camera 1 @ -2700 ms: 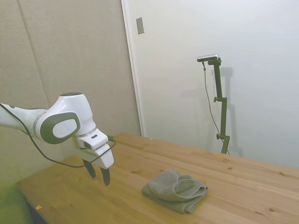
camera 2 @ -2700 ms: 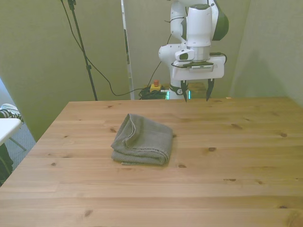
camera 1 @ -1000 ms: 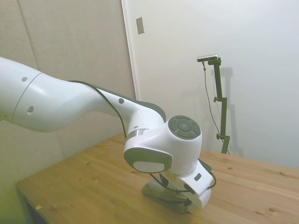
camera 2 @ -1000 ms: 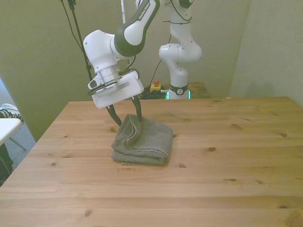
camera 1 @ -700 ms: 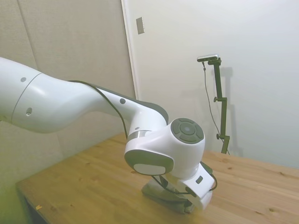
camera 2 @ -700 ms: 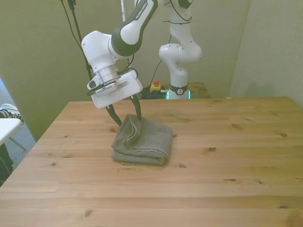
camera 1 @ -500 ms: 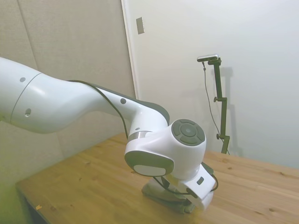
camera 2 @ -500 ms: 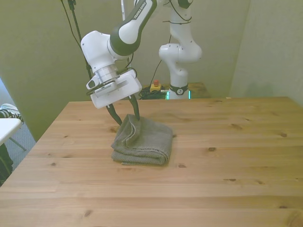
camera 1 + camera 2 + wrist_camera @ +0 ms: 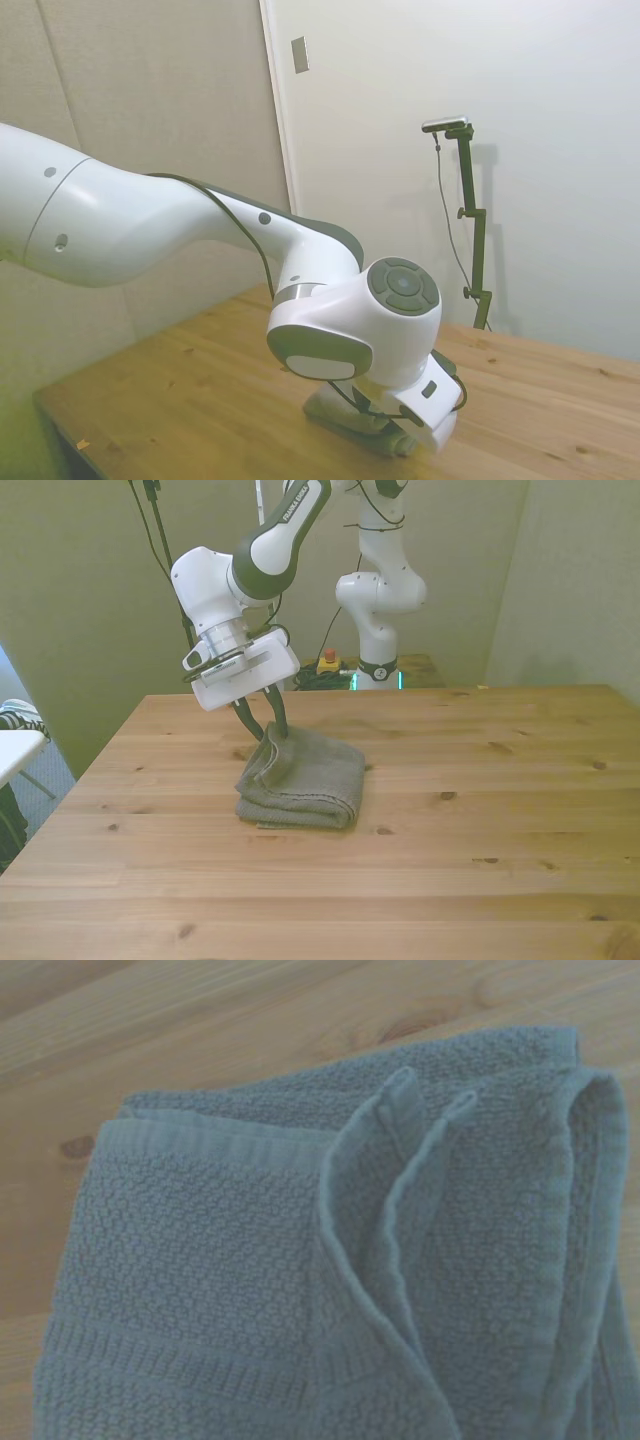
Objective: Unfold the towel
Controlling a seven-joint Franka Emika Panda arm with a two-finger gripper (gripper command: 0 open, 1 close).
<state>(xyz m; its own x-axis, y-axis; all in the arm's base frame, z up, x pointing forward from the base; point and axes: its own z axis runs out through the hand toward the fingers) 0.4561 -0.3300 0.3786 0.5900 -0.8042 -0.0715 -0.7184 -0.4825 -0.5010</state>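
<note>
the gripper (image 9: 266, 726) is closing around the raised far-corner fold of the towel (image 9: 305, 780) – still folded on the table (image 9: 480, 820).

the gripper (image 9: 263, 727) is closing around the raised far corner of the folded towel (image 9: 305, 779), fingers partly closed. the towel lies on the table (image 9: 480, 810), toward the front view's left.

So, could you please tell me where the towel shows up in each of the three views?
Side view: towel low in the middle, mostly hidden behind the arm's wrist.
Front view: towel left of centre on the table, gripper at its far left corner.
Wrist view: towel fills most of the picture.
Shared landmark: the wooden table.
</note>
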